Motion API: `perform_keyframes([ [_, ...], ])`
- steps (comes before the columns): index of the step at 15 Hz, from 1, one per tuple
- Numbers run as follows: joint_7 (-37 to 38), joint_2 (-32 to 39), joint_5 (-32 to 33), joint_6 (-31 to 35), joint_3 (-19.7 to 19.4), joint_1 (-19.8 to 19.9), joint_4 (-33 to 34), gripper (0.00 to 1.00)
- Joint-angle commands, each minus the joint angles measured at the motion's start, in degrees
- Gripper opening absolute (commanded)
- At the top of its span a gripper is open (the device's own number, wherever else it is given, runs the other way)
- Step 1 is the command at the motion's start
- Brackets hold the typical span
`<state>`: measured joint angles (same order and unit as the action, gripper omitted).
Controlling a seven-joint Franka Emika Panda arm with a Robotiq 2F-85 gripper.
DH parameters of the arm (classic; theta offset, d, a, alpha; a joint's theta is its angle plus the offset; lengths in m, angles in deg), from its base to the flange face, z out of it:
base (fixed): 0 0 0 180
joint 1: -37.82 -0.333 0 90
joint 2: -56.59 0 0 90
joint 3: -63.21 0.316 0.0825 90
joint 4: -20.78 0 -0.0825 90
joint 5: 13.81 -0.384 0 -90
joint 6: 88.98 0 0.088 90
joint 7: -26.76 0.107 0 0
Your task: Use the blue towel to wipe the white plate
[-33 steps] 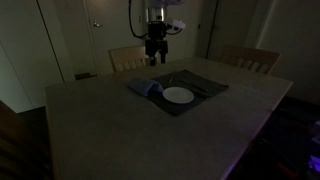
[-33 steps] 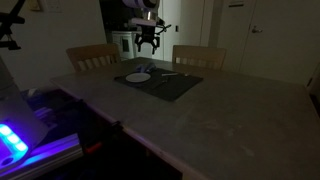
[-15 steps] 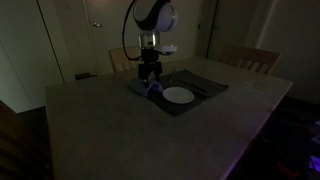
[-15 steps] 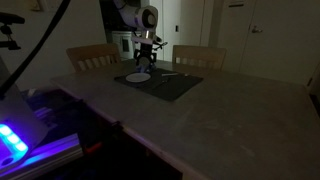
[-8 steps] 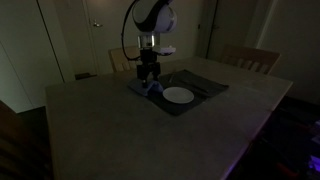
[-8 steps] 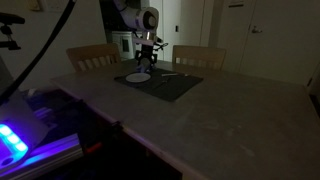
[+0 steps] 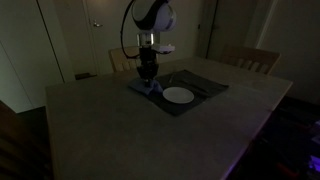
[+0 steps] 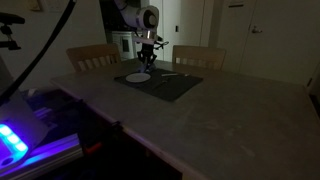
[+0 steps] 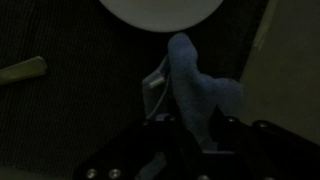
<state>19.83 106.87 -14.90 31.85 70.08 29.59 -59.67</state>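
The blue towel (image 9: 207, 92) lies bunched on a dark placemat (image 7: 203, 92) beside the white plate (image 7: 178, 96). In the wrist view the plate (image 9: 160, 10) shows at the top edge and the towel rises in a ridge between my fingers. My gripper (image 9: 190, 130) is down on the towel (image 7: 140, 90), closing on its fold. In both exterior views the arm stands straight over the mat's corner with the gripper (image 7: 147, 84) (image 8: 145, 70) at table height, just beside the plate (image 8: 137, 77).
A pale utensil (image 9: 22, 70) lies on the placemat (image 8: 178, 86) near the plate. Two wooden chairs (image 7: 124, 58) (image 7: 251, 60) stand behind the table. The large table top (image 7: 130, 130) stretches toward the camera. The room is very dark.
The arm came down from above the mat onto the towel. Over the last second the fingers have been drawing together on the towel's fold.
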Motion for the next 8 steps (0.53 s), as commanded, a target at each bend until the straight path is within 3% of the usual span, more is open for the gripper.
perform_keyframes([
  [1, 0.41, 1.41, 0.17, -0.76, 0.05, -0.07, 2.47, 0.02],
  [8, -0.49, 0.53, -0.38, -0.06, 0.6, 0.46, 1.8, 0.02],
])
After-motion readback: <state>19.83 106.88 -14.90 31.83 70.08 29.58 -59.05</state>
